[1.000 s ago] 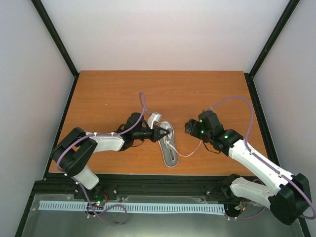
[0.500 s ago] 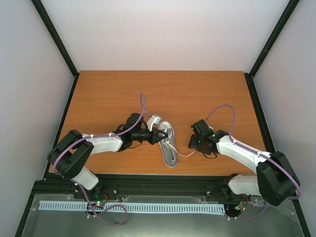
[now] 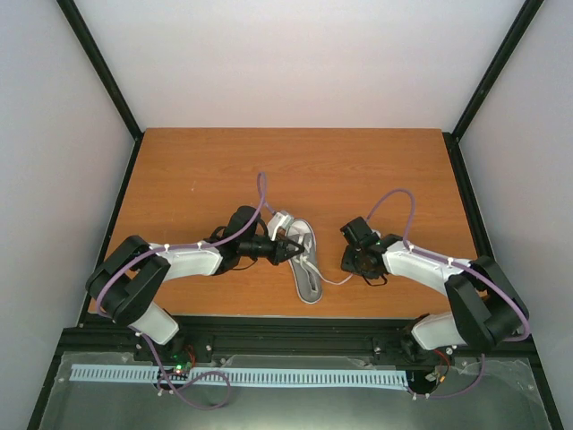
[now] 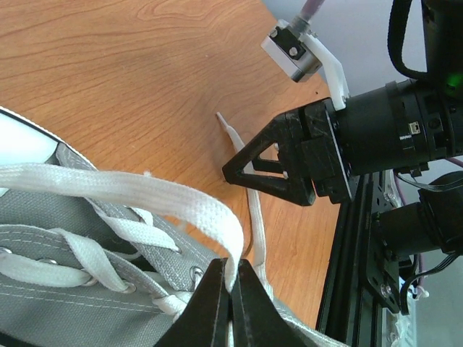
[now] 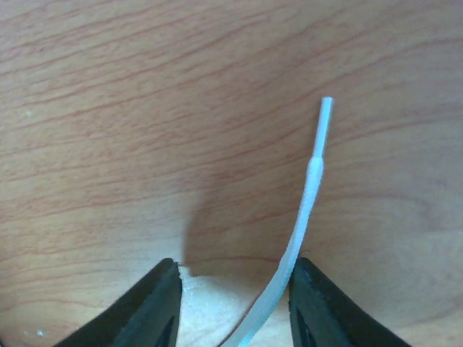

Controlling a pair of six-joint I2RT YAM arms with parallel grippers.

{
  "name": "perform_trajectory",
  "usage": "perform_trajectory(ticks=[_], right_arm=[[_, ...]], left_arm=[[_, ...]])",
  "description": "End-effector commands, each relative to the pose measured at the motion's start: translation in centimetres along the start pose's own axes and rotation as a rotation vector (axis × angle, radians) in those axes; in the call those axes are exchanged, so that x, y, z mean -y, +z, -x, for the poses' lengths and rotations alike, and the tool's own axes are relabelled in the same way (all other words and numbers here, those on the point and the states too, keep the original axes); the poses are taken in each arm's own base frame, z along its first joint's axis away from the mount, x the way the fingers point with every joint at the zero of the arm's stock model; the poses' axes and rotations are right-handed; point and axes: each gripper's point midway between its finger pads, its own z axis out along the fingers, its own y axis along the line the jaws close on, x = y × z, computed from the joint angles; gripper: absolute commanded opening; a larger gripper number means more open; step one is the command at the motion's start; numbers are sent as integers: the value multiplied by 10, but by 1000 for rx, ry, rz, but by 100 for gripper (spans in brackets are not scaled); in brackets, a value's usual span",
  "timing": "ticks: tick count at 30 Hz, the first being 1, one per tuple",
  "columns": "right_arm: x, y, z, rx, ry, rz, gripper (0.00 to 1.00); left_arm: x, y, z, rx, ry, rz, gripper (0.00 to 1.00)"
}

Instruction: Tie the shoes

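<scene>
The grey sneaker (image 3: 307,269) lies near the front middle of the table (image 3: 197,170), between my two arms. Its long axis runs roughly from the near edge toward the far one.

From its right flank a free lace end (image 3: 333,280) trails across the wood toward the right arm. In the right wrist view that strand lies between the fingers of the right gripper (image 5: 235,303) and runs on ahead to its stiff tip (image 5: 325,108). The jaws stand apart. The lace passes just beside one finger (image 5: 315,303) and well clear of the other (image 5: 155,307), so nothing is pinched there yet.

On the shoe's left side, the left gripper (image 4: 230,278) is pressed together on a band of white lace (image 4: 145,195), which arches over the eyelets and comes down into the fingertips.

The strand's long axis points nearly straight out along the right gripper's own line of reach, with the shoe behind and to its left. The right arm is plainly the nearer one to this loose end. As I judge it, the coming move turns on that alignment: the jaws need only squeeze across the lace where it sits. Because the strand sits off-centre in the gap, I see some risk of it sliding along the finger instead of seating between the pads.
</scene>
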Motion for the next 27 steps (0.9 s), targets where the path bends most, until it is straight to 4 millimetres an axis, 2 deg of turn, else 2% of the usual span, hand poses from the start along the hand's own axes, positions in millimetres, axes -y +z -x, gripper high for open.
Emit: perform_trajectory(ticks=[1, 4, 5, 6, 10, 14, 19, 23, 27], right_arm=[[1, 8, 0, 7, 1, -3, 37], [-2, 7, 1, 9, -2, 11, 16], [-2, 4, 4, 22, -4, 11, 8], [-4, -1, 8, 40, -6, 16, 3], [-25, -41, 37, 160, -20, 114, 3], [-60, -97, 68, 288, -55, 290, 3], [-105, -153, 92, 366, -116, 483, 3], [-132, -183, 103, 404, -159, 605, 3], [-147, -193, 106, 404, -188, 667, 3]], left_arm=[[9, -2, 0, -3, 58, -24, 2], [10, -2, -2, -10, 66, -34, 3], [11, -2, -2, -11, 72, -42, 4], [12, -1, -2, -12, 76, -48, 5], [18, 0, -2, -27, 95, -86, 10], [27, 6, -4, -66, 123, -157, 9], [26, 12, 0, -81, 129, -170, 10], [28, 14, 4, -80, 140, -180, 15], [26, 17, 7, -85, 142, -176, 22]])
